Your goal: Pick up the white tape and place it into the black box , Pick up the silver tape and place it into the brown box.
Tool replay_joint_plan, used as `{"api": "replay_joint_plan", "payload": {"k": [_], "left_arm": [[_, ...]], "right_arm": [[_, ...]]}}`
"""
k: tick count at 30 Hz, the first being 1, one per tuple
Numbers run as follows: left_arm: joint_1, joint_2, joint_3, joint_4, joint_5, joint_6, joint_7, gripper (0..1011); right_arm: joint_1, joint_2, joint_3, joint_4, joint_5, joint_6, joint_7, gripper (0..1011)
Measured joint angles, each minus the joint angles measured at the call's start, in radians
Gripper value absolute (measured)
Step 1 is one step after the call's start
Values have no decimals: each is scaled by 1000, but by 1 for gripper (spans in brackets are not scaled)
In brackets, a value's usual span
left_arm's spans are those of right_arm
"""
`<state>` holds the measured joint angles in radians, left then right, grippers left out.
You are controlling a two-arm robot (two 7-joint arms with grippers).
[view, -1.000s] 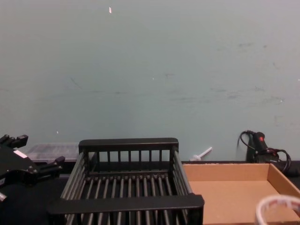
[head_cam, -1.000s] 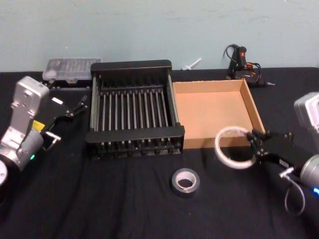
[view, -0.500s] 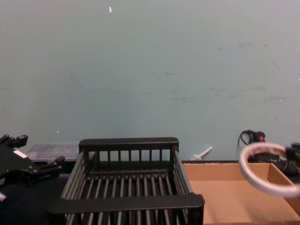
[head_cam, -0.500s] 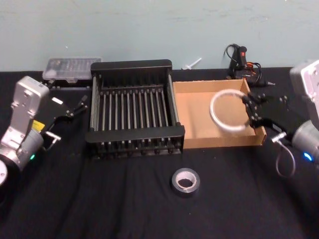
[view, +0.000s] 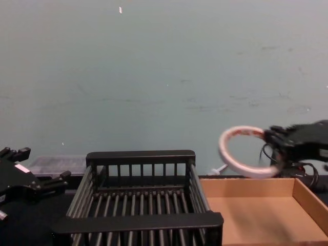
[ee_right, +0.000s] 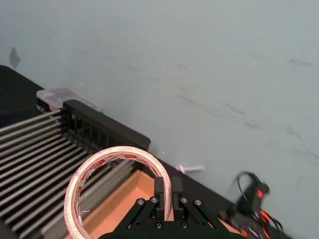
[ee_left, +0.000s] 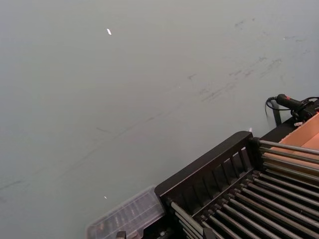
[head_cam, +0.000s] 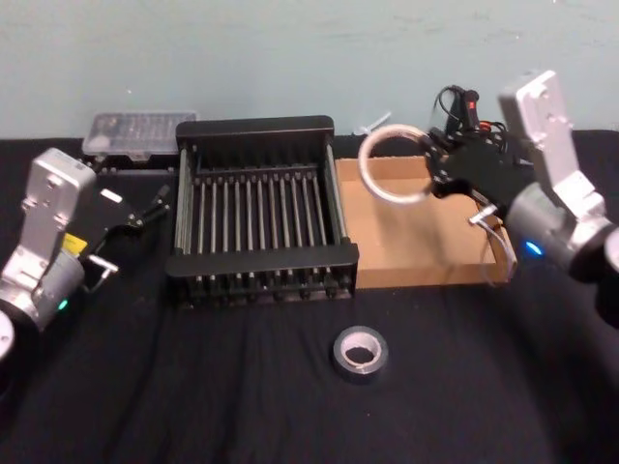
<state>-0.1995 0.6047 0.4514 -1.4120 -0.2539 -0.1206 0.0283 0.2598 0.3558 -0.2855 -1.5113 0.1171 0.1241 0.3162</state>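
- the right gripper, clamped on the white tape, has carried it up from the front edge of the brown box and leftward over it.
- it now hangs just short of the black box, so the drop is near.
- the silver tape lies untouched on the table; the left gripper is parked beside the black box, fingers apart.

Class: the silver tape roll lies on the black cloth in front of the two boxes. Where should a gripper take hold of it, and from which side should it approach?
The silver tape lies flat, hole upward, apart from the black box and brown box. Probably best: come straight down from above, one finger in the centre hole and one outside, pinching the thick wall. Nothing crowds it, so any side of the wall should serve.
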Motion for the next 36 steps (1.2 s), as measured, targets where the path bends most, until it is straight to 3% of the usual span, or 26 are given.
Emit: {"api": "replay_joint_plan", "payload": {"k": [9,18,30,36], "left_arm": [[0,0,0,0,0,0,0,1001],[0,0,0,0,0,0,0,1001],[0,0,0,0,0,0,0,1001],[0,0,0,0,0,0,0,1001]], "right_arm": [[134,-81,-62,165,-45,-68,12,92],[225,-163,-117,319,-93,-138,7,92],[295,-245,-170,499,-138,-229,12,92],[301,-261,-176,530,-143,-241,16,92]]}}
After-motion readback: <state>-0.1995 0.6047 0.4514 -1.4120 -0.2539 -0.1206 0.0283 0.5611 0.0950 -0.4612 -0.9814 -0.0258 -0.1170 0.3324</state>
